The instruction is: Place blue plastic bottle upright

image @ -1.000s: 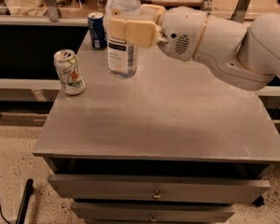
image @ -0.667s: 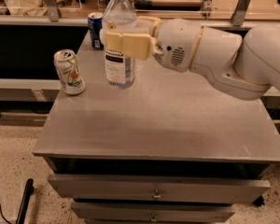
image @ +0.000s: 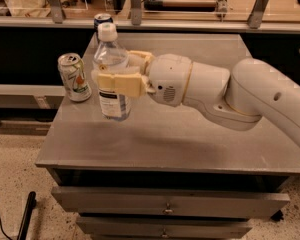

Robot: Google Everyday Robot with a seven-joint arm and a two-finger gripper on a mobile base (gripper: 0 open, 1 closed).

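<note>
gripper point(image: 114, 70) by left edge of worktop point(image: 190, 134), fingers point(image: 121, 83) clamping blue plastic bottle point(image: 113, 106) | we hold it vertical, letting go once its base sits flat

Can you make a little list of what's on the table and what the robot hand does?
gripper: shut on the blue plastic bottle, above the table's left part
blue plastic bottle: upright, white cap on, base at or just above the table
white-green can: upright, left of the bottle
dark blue can: behind the bottle, far edge
table: grey, drawers below
</note>
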